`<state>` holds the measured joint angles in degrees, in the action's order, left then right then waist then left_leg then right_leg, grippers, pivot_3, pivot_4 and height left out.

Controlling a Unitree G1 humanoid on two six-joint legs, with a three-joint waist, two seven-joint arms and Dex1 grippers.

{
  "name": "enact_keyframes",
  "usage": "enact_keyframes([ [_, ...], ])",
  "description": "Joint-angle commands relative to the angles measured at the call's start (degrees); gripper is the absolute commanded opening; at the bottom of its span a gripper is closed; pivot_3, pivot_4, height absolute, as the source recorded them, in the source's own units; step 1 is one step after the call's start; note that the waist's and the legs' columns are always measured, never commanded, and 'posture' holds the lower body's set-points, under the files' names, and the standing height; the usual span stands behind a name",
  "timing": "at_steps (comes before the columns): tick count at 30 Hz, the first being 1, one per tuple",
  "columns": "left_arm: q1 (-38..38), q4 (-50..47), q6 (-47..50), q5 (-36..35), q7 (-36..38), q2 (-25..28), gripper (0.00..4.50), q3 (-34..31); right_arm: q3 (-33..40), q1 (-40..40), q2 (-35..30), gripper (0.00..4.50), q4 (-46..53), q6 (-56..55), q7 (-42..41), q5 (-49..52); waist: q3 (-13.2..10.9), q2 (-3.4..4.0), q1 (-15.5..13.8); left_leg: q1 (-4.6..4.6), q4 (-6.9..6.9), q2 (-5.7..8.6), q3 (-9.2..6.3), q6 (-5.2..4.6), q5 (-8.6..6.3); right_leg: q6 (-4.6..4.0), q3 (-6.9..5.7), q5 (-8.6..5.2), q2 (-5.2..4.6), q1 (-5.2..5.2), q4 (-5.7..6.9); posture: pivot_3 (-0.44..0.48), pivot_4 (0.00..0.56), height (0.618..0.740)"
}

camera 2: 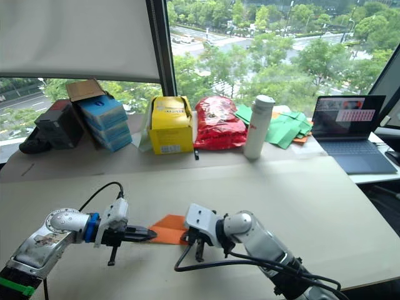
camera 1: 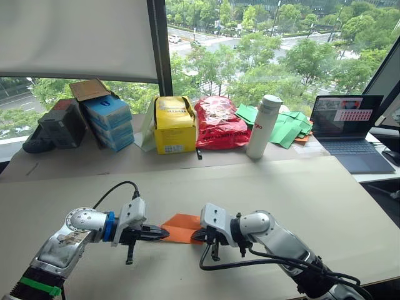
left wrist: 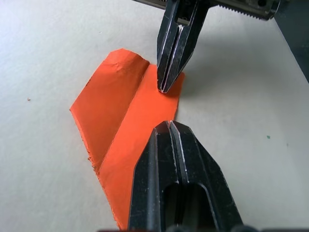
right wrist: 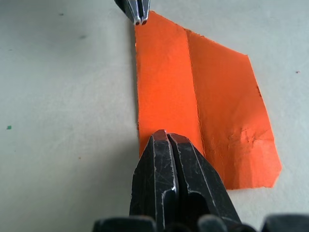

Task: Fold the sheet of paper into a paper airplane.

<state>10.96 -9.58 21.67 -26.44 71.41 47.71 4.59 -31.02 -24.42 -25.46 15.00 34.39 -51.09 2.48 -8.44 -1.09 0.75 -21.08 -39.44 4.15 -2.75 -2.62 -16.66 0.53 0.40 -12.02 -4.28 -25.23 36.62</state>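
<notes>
The sheet of paper [camera 1: 182, 227] lies flat on the table's front middle, bright orange and folded into a narrow wedge with a long crease down it [right wrist: 217, 106]. My left gripper [camera 1: 164, 234] is shut, with its tip just above the paper's left end [left wrist: 116, 111]. From the other side, my right gripper [camera 1: 197, 235] is shut too, its tip pressing on the paper's right end. In the left wrist view the right gripper [left wrist: 166, 87] points toward my own tip [left wrist: 169, 124] along the paper's near edge. Nothing is pinched between either pair of fingers.
Along the window ledge at the back stand blue boxes [camera 1: 107, 120], a yellow box [camera 1: 174, 125], a crinkly red bag [camera 1: 220, 122], a white bottle [camera 1: 264, 127], green paper pieces [camera 1: 289, 128] and a laptop [camera 1: 350, 131]. The tan table [camera 1: 294, 200] extends to the right.
</notes>
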Motion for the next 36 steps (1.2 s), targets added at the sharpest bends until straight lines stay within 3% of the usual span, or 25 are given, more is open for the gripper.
enact_keyframes([
  [1, -0.3, 0.4, -0.6, 2.9, -1.6, 0.5, 0.00, 0.2, -0.2, -0.4, -0.2, 0.03, 1.2, 0.7, 0.0, -0.3, 0.0, 0.00, 0.0, 0.01, 0.00, 0.00, 0.00, 0.01, 0.01, 0.00, -0.01, 0.00, 0.00, 0.00, 0.00, 0.000, 0.150, 0.740],
  [13, -1.8, 7.4, -9.0, 10.1, -0.7, -0.8, 0.00, 3.1, 0.7, -1.1, -0.5, 0.03, 2.6, 1.4, -0.1, 0.1, 0.0, 0.00, -0.1, -0.01, 0.01, 0.00, -0.01, 0.02, 0.00, -0.02, 0.03, 0.00, -0.03, 0.01, -0.06, 0.000, 0.150, 0.740],
  [19, -0.3, 6.1, -5.0, 6.0, -0.7, -2.4, 0.00, 1.3, 0.6, -0.9, -0.7, 0.03, 2.7, 1.3, 0.0, -0.1, 0.0, 0.00, -0.1, -0.02, 0.00, 0.00, -0.01, 0.00, 0.00, -0.01, 0.02, 0.00, -0.04, 0.01, -0.07, 0.000, 0.150, 0.740],
  [30, -1.2, 6.7, -8.1, 12.1, -1.1, -1.2, 0.00, 4.1, 2.3, -1.8, 0.3, 0.03, 3.0, 1.4, 1.2, 0.7, 0.0, 0.00, -0.1, -0.02, 0.00, 0.00, -0.01, 0.01, 0.00, -0.02, 0.04, 0.00, -0.04, 0.00, -0.06, 0.000, 0.150, 0.740],
  [36, -2.1, 4.2, -6.5, 12.1, -1.2, -0.6, 0.00, 4.0, 3.2, -2.0, 0.3, 0.03, 3.4, 1.7, 1.5, 1.4, 0.0, 0.00, -0.1, -0.02, 0.01, 0.00, -0.01, 0.00, -0.01, -0.01, 0.04, 0.00, -0.04, 0.00, -0.07, 0.000, 0.150, 0.740],
])
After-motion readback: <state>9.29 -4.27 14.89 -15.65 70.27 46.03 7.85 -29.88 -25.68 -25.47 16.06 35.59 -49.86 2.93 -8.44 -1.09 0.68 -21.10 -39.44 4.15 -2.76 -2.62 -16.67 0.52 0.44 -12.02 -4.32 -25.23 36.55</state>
